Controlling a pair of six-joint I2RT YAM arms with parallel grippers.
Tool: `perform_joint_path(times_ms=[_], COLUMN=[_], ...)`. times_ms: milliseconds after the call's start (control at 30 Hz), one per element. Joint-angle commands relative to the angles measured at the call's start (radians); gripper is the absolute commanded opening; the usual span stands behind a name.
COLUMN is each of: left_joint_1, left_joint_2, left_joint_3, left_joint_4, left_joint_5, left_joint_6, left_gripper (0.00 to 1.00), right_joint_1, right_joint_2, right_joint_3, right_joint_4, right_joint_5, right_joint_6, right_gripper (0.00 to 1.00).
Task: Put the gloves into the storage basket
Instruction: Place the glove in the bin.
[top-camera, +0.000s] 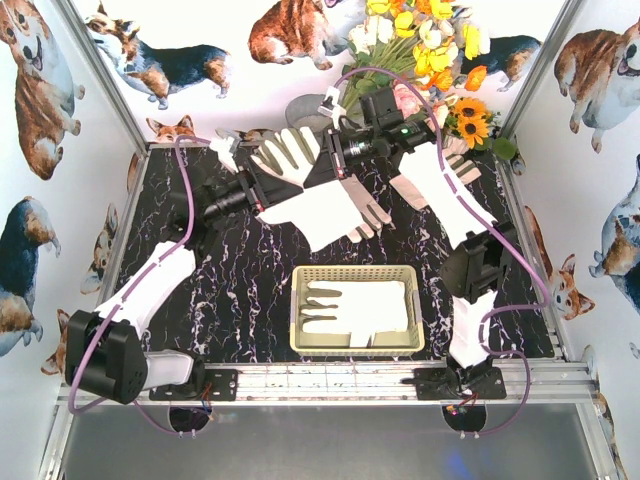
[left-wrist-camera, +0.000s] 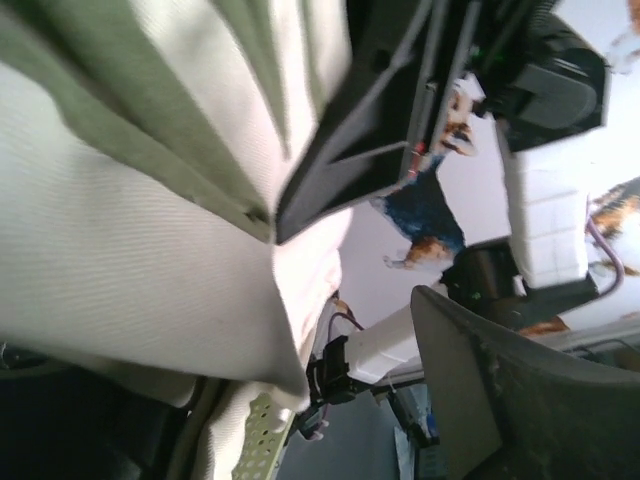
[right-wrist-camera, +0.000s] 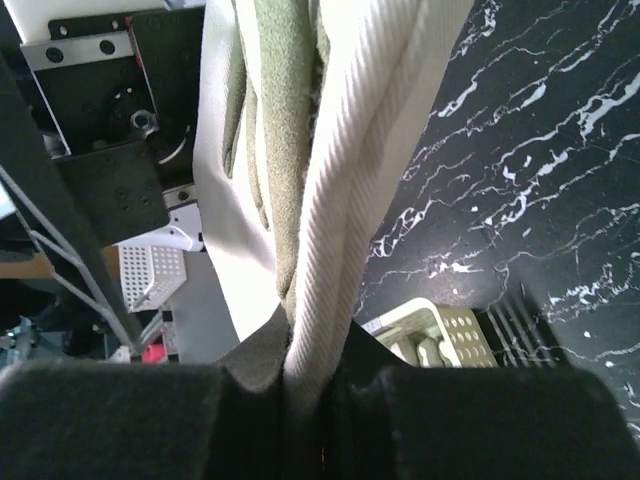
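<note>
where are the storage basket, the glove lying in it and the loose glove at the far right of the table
storage basket (top-camera: 356, 273): top external view, far lattice wall
glove in the basket (top-camera: 372, 306): top external view, palm
loose glove (top-camera: 420, 185): top external view, white palm area

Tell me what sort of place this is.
Probably a robot test cell, not a home: white corgi-print panel walls box in a black marble-pattern tabletop, and black-and-white robot arms, left and right, are bolted to a silver aluminium rail at its near edge.

Ribbed cloth gloves (right-wrist-camera: 360, 150), perforated plastic basket (top-camera: 355, 271), glossy marbled tabletop (top-camera: 250, 290)
</note>
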Motion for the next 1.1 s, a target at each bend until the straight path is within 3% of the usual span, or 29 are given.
perform_joint_path(times_ms=[0, 233, 333, 467, 533, 567, 667, 733, 1067], left_joint_1=[-0.033, -0.14, -0.171, -0.174, -0.179, -0.186, -0.198, -0.201, -0.258], left_joint_2=[-0.002, 0.042, 0.04, 0.01, -0.005, -0.018, -0.048, -0.059, -0.059], left_joint_3=[0.076, 0.161, 0.164, 0.131, 0.12, 0.115, 0.082, 0.08, 0.169], left_joint_4=[-0.26, -0.391, -0.396, -0.329, -0.29, -0.275, -0.211, -0.201, -0.235], left_joint_5=[-0.116, -0.1, -0.127, -0.172, -0.2, -0.221, -0.314, -0.381, -0.794], left_joint_6=[0.171, 0.233, 0.236, 0.188, 0.153, 0.137, 0.066, 0.027, -0.112], left_gripper=[0.67, 0.41, 0.23, 0.0, 0.0, 0.0, 0.0, 0.0, 0.0], right_joint_1=[0.002, 0.008, 0.008, 0.006, 0.0, -0.005, -0.018, -0.018, -0.093], right_joint_2=[-0.093, -0.126, -0.146, -0.175, -0.189, -0.196, -0.234, -0.269, -0.476], right_joint_3=[0.017, -0.001, -0.007, -0.024, -0.036, -0.043, -0.046, -0.052, -0.292], right_joint_4=[-0.045, -0.145, -0.167, -0.162, -0.14, -0.12, -0.039, 0.014, 0.289], right_joint_5=[0.022, 0.084, 0.114, 0.15, 0.159, 0.164, 0.251, 0.312, 0.46], right_joint_6=[-0.094, -0.195, -0.208, -0.194, -0.169, -0.143, -0.035, 0.016, 0.422], right_gripper=[0.0, 0.0, 0.0, 0.09, 0.19, 0.29, 0.66, 0.99, 1.0])
